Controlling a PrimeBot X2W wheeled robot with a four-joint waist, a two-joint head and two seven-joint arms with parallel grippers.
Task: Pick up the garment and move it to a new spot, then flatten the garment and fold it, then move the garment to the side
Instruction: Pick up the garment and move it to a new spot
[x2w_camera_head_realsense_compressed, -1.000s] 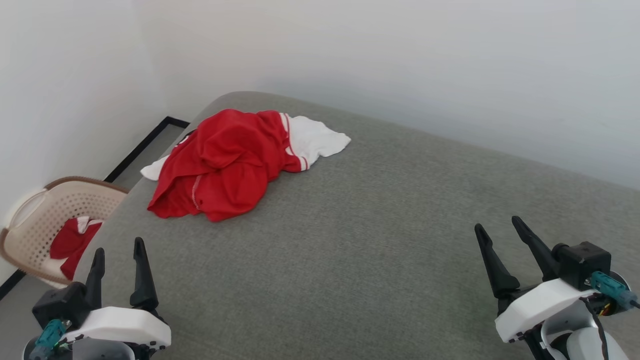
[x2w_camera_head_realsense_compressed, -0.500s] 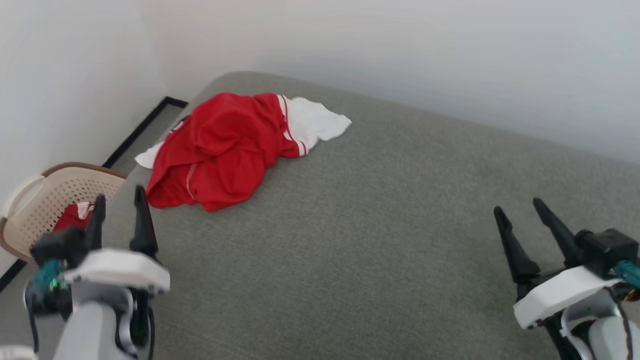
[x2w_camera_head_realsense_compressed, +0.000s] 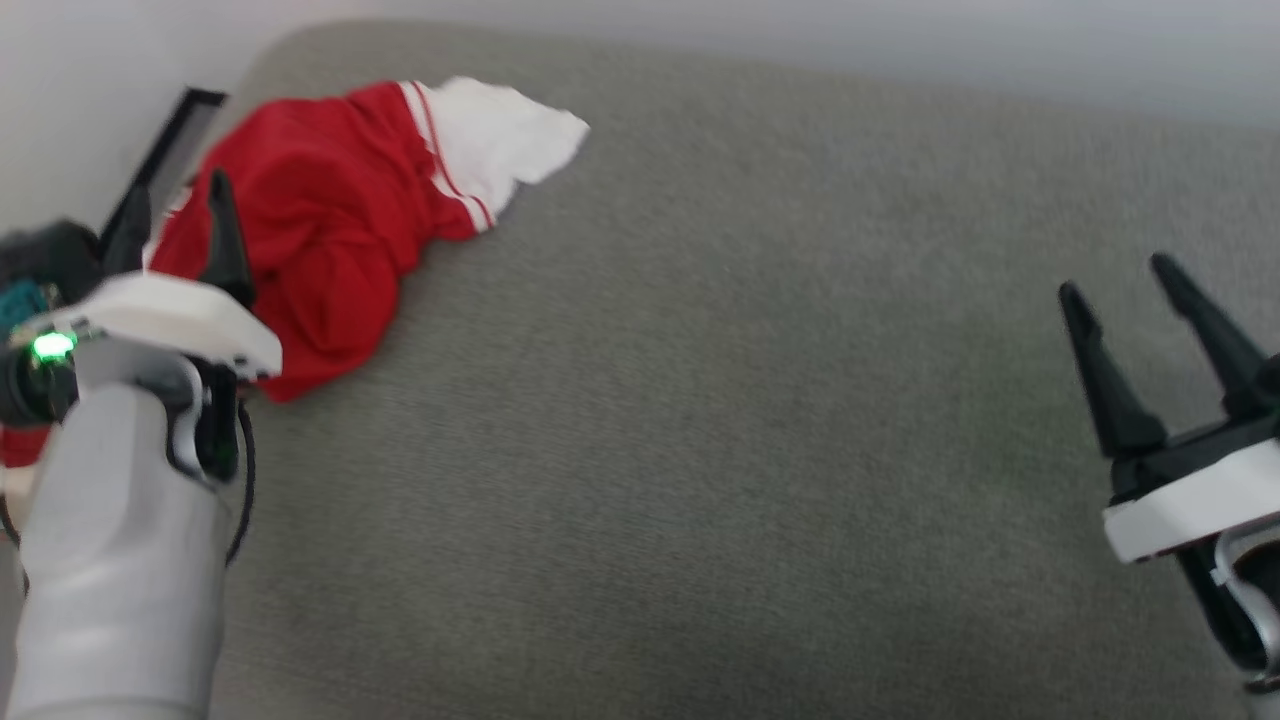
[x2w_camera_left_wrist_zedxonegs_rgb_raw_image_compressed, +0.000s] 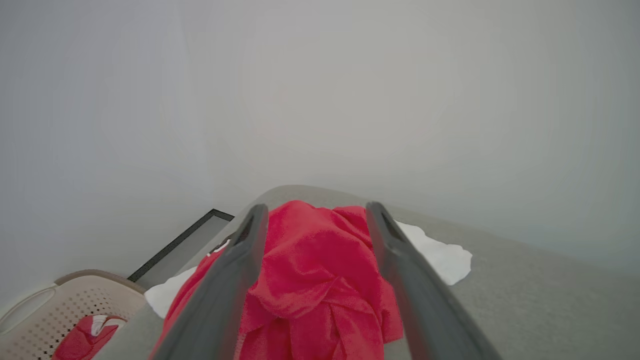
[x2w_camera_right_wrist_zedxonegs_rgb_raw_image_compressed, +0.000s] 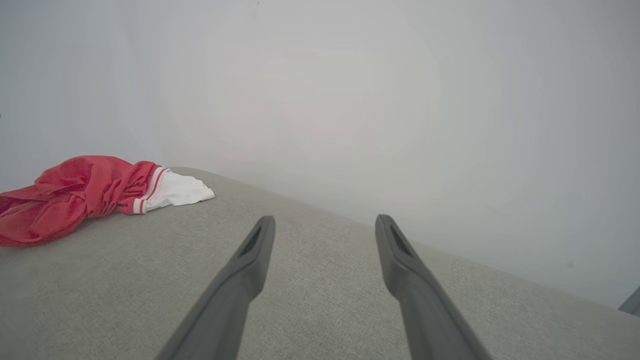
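At the far left, beside the surface's edge, a beige perforated basket (x2w_camera_left_wrist_zedxonegs_rgb_raw_image_compressed: 65, 305) is seen, with a red cloth (x2w_camera_left_wrist_zedxonegs_rgb_raw_image_compressed: 80, 340) lying in it. The left gripper (x2w_camera_head_realsense_compressed: 175, 200) is held at the left edge of the grey fabric surface (x2w_camera_head_realsense_compressed: 700, 400), just near of the garment (x2w_camera_head_realsense_compressed: 310, 220). Its jaws are spread wide and nothing is gripped. In the left wrist view the garment is seen between and beyond its two fingers. The garment is crumpled at the far left corner of the surface, its white end spread toward the right. At the near right, well apart from the garment, the right gripper (x2w_camera_head_realsense_compressed: 1115, 275) is held wide open and empty over bare surface.
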